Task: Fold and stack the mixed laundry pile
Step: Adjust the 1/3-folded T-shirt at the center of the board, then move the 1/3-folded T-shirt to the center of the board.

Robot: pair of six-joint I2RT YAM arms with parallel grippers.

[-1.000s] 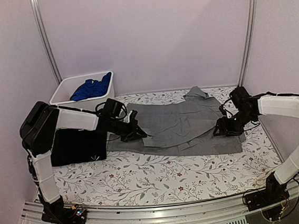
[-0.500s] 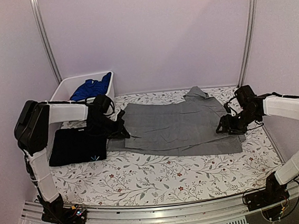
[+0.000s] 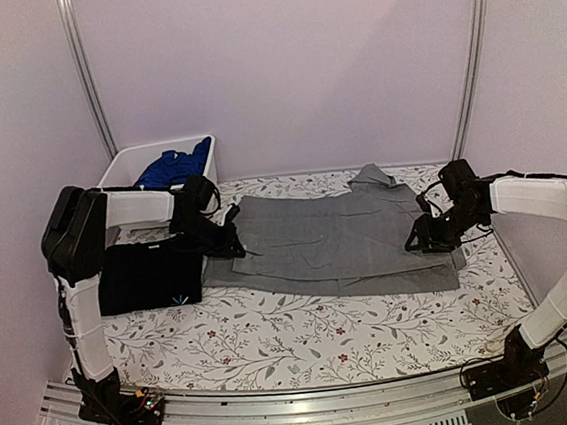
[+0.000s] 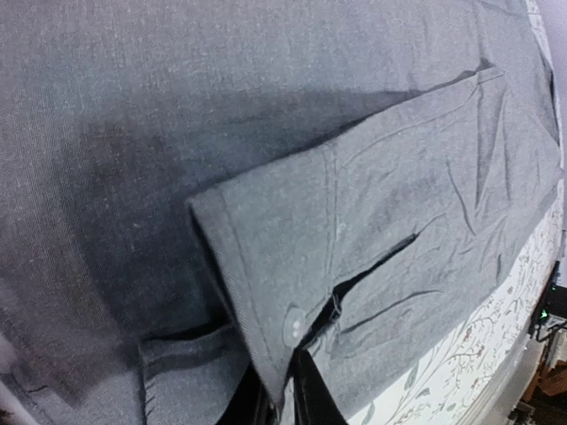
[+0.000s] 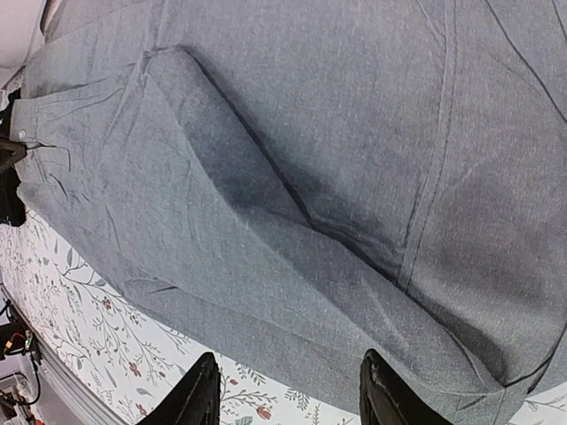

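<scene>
A grey collared button shirt lies spread flat in the middle of the table. My left gripper is at the shirt's left edge. In the left wrist view, the left gripper is shut on the sleeve cuff, just below its white button. My right gripper hovers over the shirt's right side. Its fingers stand open above the shirt's near hem, holding nothing. A folded black T-shirt with a small light mark lies at the left. A bright blue garment lies in the bin.
A white plastic bin stands at the back left against the wall. The floral tablecloth shows bare in front of the shirt. Metal posts rise at both back corners.
My left gripper has drawn back to the left with the sleeve cuff, and the shirt's left side now lies flatter. My right gripper has stayed in place over the shirt, its jaws narrower.
</scene>
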